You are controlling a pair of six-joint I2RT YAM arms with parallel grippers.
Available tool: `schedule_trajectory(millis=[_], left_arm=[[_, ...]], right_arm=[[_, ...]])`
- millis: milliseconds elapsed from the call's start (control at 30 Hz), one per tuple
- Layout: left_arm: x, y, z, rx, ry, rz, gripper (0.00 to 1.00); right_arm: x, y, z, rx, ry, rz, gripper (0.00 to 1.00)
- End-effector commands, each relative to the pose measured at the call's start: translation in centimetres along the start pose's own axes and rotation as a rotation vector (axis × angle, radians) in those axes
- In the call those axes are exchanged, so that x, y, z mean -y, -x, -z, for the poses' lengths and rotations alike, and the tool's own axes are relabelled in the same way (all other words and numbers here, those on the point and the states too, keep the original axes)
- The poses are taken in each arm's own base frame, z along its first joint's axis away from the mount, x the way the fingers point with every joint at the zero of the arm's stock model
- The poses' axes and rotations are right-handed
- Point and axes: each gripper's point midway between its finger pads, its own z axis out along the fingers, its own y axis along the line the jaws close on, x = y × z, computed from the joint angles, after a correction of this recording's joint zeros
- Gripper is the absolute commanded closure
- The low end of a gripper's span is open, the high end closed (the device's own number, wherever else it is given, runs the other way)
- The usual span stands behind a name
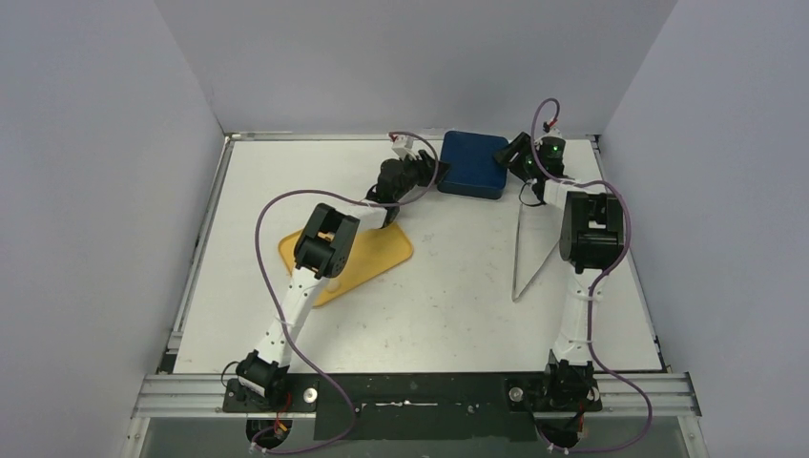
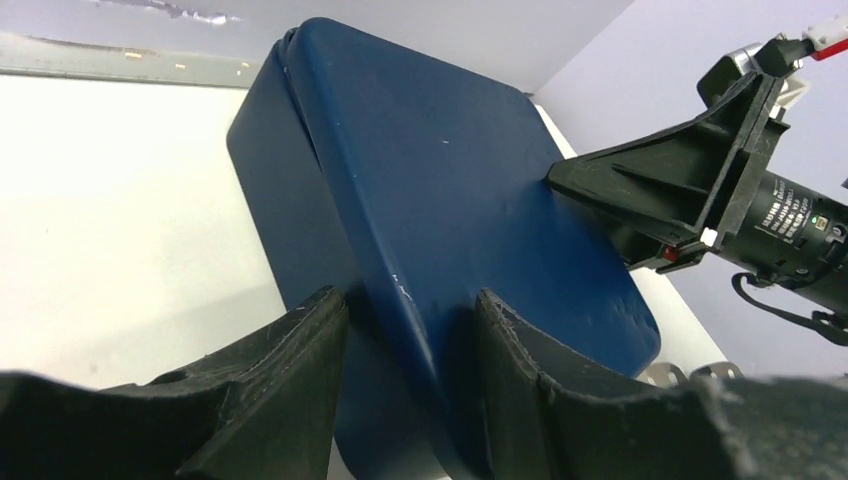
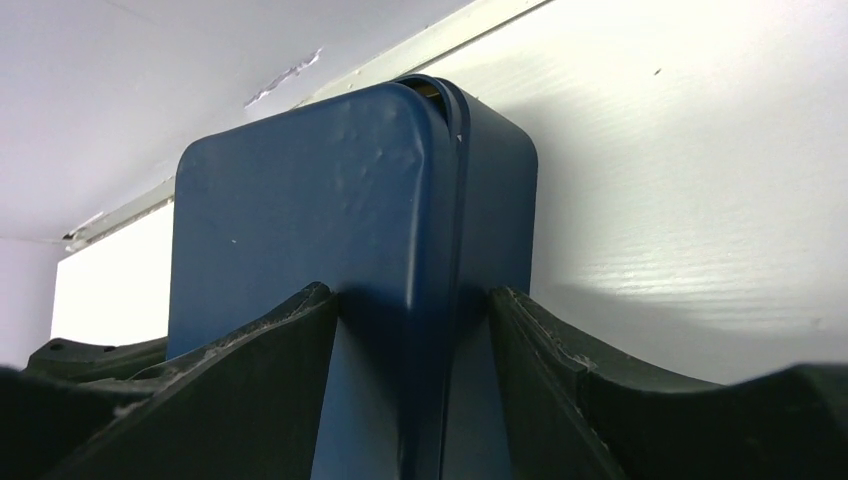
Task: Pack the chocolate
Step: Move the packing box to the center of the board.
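The dark blue box [image 1: 472, 164] lies lid-on at the far edge of the surface [image 1: 458, 305]. The left gripper [image 2: 410, 310] is clamped on the box's left edge and the right gripper [image 3: 410, 300] on its right edge, both equally near. No chocolate shows; presumably it is inside the box. No writing is legible.

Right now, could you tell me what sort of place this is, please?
Probably a robotics lab test cell: a white table boxed in by plain grey walls, the left arm and right arm bolted to a metal rail at its near edge.
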Motion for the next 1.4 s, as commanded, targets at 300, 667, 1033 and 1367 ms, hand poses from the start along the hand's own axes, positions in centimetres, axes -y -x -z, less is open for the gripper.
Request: schedule_trajectory(millis=[300,667,1033,1367], left_arm=[[5.0,3.6,4.6,-0.010,-0.085,-0.030,0.57],[6.5,4.4,9.6,-0.037,-0.021,-0.021,0.59],[5.4,8.2,8.7,-0.018,0.051,-0.008,0.56],[5.3,7.8,7.8,-0.078,0.057,-0.037,0.54]], right_arm=[[-6.3,-4.1,4.0,-0.087,0.121,0.065,0.48],[-6.8,-6.8,7.5,-0.122,0.080,0.069,0.48],[-6.0,-2.0,9.1,-0.052,0.007,0.108,0.39],[-5.8,-2.5,9.2,-0.078,0.006,0.109,0.44]])
